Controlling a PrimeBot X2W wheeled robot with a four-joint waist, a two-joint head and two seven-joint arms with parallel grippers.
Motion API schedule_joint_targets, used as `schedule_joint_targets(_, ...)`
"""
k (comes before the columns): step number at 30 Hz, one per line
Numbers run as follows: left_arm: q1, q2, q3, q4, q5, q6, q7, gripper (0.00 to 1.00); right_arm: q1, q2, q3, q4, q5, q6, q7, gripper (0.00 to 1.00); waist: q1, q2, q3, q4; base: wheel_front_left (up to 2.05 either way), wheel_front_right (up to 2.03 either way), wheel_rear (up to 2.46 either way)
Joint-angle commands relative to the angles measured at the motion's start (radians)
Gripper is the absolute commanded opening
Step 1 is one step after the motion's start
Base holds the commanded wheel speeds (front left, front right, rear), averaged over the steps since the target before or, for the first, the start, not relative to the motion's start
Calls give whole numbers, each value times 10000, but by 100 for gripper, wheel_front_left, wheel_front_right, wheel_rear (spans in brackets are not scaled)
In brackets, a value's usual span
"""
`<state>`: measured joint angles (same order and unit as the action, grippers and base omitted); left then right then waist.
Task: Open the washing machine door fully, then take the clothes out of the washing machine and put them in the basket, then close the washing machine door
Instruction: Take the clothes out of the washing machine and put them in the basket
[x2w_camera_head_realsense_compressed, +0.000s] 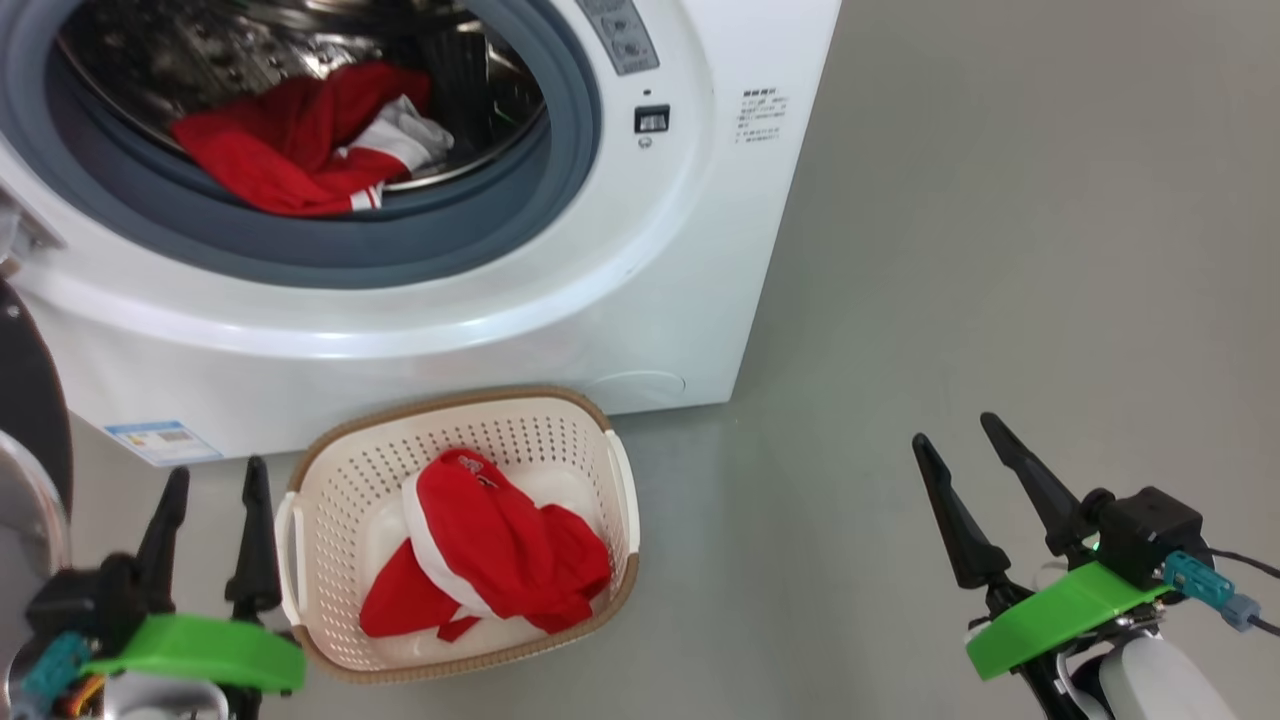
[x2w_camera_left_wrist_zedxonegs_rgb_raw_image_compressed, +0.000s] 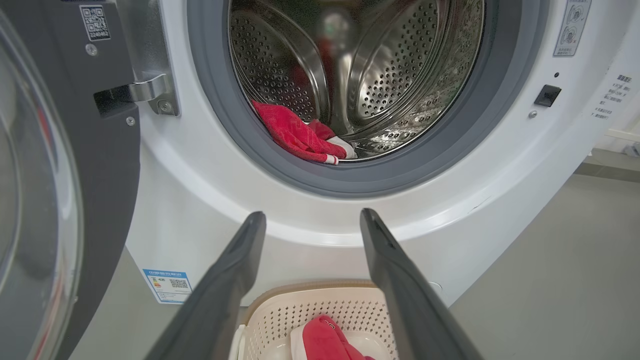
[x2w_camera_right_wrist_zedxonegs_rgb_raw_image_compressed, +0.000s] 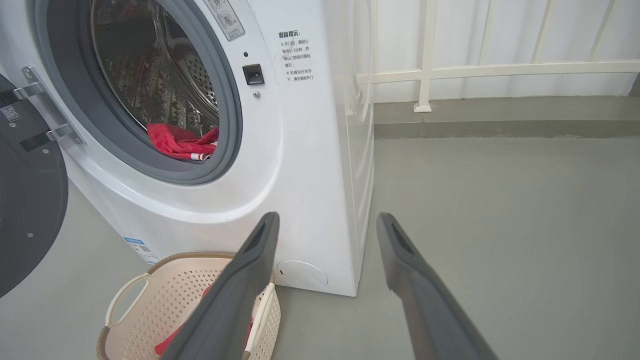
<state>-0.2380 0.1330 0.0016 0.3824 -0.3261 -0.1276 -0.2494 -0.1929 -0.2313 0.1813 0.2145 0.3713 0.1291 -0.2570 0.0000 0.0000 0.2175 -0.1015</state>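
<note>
The left gripper (x2w_camera_head_realsense_compressed: 218, 468) stood released at the lower left of the head view. Its two long, tapered dark fingers were spread apart and held nothing, rising from a bright green plastic bracket (x2w_camera_head_realsense_compressed: 200, 650). Just beside its fingers sat the basket (x2w_camera_head_realsense_compressed: 450, 400), a cream plastic tub, rectangular with rounded corners. Its walls were pierced with rows of small holes and its rim was a brown woven-look band. Inside it lay a soft, crumpled red garment (x2w_camera_head_realsense_compressed: 500, 550) with white trim.

The right gripper (x2w_camera_head_realsense_compressed: 953, 430) was likewise released and empty, fingers parted over smooth grey floor (x2w_camera_head_realsense_compressed: 1000, 250), well apart from the basket.

Behind the basket stood the washing machine (x2w_camera_head_realsense_compressed: 600, 300), a glossy white box with a round opening ringed in matte grey rubber (x2w_camera_head_realsense_compressed: 400, 250). Within, the perforated steel drum (x2w_camera_left_wrist_zedxonegs_rgb_raw_image_compressed: 400, 65) gleamed. A second red garment (x2w_camera_head_realsense_compressed: 290, 140), with white stripes, lay bunched at its bottom near the front lip.

The washing machine door (x2w_camera_left_wrist_zedxonegs_rgb_raw_image_compressed: 100, 175) hung open on the left on a metal hinge (x2w_camera_left_wrist_zedxonegs_rgb_raw_image_compressed: 150, 92), its wide black rim framing a bulging clear window. A small blue label (x2w_camera_head_realsense_compressed: 160, 440) sat low on the machine's front.
</note>
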Motion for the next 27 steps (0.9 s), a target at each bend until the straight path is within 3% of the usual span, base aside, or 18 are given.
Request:
schedule_joint_targets(1, 179, 181, 453, -468, 161, -30, -124, 100, 176, -153, 143, -233, 71, 16, -48, 100, 0, 0, -293, 50, 0, 0, 0)
schedule_joint_targets(14, 2170, -361, 1181, -2250, 508, -30, -124, 100, 707, -355, 21, -332, 157, 16, -48, 100, 0, 0, -873, 97, 0, 0, 0)
schedule_joint_targets(27, 2168, -490, 1107, -2358, 484, -30, -124, 100, 782, -380, -71, -396, 145, 16, -48, 100, 0, 0, -876, 89, 0, 0, 0)
